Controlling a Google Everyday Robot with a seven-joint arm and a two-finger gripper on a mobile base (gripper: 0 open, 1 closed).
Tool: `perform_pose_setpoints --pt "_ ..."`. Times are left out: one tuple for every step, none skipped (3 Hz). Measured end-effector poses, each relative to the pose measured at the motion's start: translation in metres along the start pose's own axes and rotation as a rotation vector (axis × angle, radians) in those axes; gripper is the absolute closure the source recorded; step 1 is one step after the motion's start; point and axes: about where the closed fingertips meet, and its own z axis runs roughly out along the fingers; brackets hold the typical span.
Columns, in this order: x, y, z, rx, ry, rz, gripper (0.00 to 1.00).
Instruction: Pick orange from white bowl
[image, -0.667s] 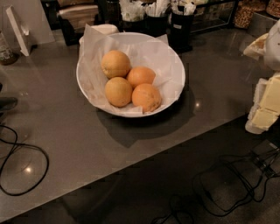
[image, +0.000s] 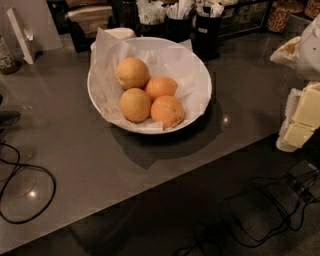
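Note:
The white bowl (image: 200, 75), lined with crinkled white paper, sits on the grey counter at centre left. It holds several oranges. The orange (image: 132, 73), pale yellow-orange and the largest, lies at the back left of the bowl. A smaller yellow-orange one (image: 135, 105) lies in front of it. Two deeper reddish-orange ones (image: 161, 87) (image: 167, 111) lie to its right. My gripper (image: 301, 122), cream-coloured, hangs at the right edge of the view. It is well to the right of the bowl, beyond the counter's edge, and holds nothing that I can see.
Dark cups (image: 206, 26) with white items and a napkin holder (image: 90, 20) stand behind the bowl. A black cable (image: 30, 192) loops on the counter at the left. The counter's front edge (image: 165, 182) runs diagonally. More cables (image: 265, 210) lie on the floor below.

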Motion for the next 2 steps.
perform_pose_setpoints --pt "-0.042 0.003 0.006 -0.050 -0.092 -0.145 0.00" --pt "-0.095 0.009 0.014 -0.123 -0.211 -0.304 0.00"
